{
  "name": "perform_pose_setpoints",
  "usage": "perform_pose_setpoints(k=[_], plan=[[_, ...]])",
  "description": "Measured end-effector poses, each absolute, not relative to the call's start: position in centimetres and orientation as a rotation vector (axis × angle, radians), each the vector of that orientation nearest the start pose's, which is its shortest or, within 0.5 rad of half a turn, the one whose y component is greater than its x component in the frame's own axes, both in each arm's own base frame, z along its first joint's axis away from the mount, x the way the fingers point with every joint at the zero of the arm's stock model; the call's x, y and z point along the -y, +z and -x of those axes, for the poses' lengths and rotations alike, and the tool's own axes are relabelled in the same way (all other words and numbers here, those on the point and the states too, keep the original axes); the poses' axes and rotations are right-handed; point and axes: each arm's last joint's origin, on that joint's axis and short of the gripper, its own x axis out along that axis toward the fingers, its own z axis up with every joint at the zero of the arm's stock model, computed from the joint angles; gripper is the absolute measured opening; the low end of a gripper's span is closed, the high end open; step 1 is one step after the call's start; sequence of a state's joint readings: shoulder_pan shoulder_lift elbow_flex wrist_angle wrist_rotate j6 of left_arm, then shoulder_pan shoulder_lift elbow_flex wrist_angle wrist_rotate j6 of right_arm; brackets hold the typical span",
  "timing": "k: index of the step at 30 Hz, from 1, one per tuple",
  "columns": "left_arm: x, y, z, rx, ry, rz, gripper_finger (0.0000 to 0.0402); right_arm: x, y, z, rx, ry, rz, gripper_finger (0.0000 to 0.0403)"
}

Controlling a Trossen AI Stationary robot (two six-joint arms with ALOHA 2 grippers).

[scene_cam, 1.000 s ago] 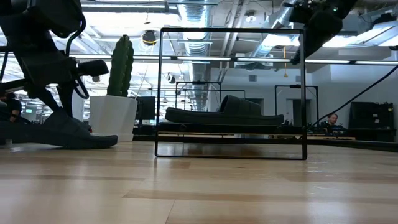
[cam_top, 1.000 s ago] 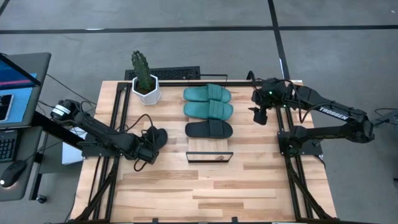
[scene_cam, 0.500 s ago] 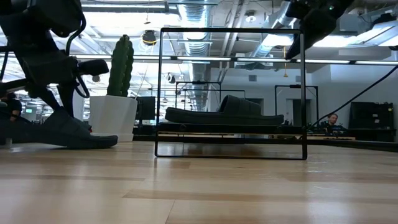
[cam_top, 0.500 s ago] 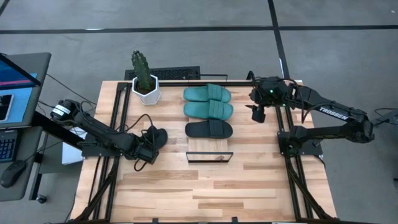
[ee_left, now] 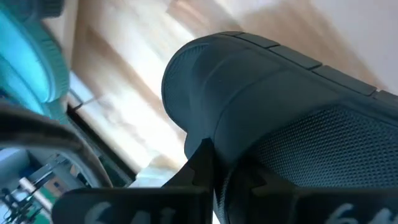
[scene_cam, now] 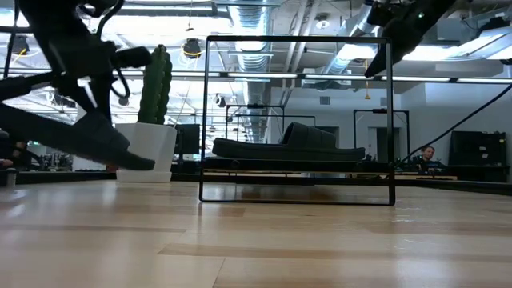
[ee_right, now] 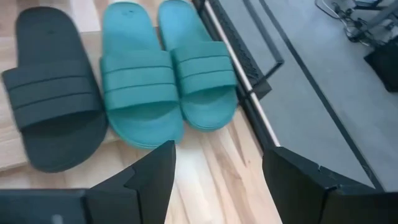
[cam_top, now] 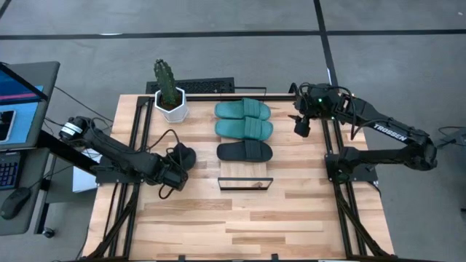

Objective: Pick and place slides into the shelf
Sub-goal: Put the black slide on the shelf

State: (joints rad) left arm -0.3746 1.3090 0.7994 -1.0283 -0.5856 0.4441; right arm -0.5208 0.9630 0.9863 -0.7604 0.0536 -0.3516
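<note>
I take the shelf [cam_top: 245, 156] as my landmark. Its near end is a bare plank stretch framed by a black wire hoop. Left of that bare end, my left gripper [cam_top: 175, 166] is pinched hard on the fourth slide [cam_top: 182, 156], a black one, lifted clear of the tabletop [cam_top: 240, 225]. In the low view that slide [scene_cam: 84, 138] hangs tilted, toe down, with the arm covering its upper part. The left wrist view gives me its dark textured strap [ee_left: 267, 118] filling much of the frame; I can make out the fingers at the bottom edge.

Farther along the shelf lies a black slide [cam_top: 245, 151], then two teal slides [cam_top: 244, 120] side by side, all crosswise on the plank. The low view shows only the black one; the teal pair is hidden behind it.

Right of the shelf's far end, my right gripper [cam_top: 302, 125] hovers with fingers [ee_right: 152, 177] partly open, carrying nothing. Left of the far end stands a potted cactus [cam_top: 169, 91].
</note>
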Motion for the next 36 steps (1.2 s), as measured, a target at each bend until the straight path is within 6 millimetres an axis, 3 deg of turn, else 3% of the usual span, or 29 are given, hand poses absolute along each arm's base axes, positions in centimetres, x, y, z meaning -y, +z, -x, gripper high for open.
perform_pose_setpoints(k=[6,16,23,30,36], plan=[[5.4,21.6,-19.0,-1.423,-0.123,-1.071,0.0000,10.1,32.2,-15.5,-0.805,-0.452,0.155,0.0226],[4.7,23.1,-17.3,-1.415,-0.044,-0.964,0.0000,10.5,32.4,-15.5,-0.787,-0.458,0.182,0.0226],[4.4,24.1,-16.7,-1.378,-0.022,-0.993,0.0000,10.4,32.6,-15.7,-0.751,-0.371,0.211,0.0226],[4.1,28.2,-16.6,-1.231,0.045,-1.061,0.0000,10.1,33.0,-16.2,-0.638,-0.213,0.216,0.0226],[3.4,31.7,-18.1,-1.018,-0.006,-1.163,0.0000,10.0,33.0,-16.5,-0.611,-0.145,0.198,0.0226]])
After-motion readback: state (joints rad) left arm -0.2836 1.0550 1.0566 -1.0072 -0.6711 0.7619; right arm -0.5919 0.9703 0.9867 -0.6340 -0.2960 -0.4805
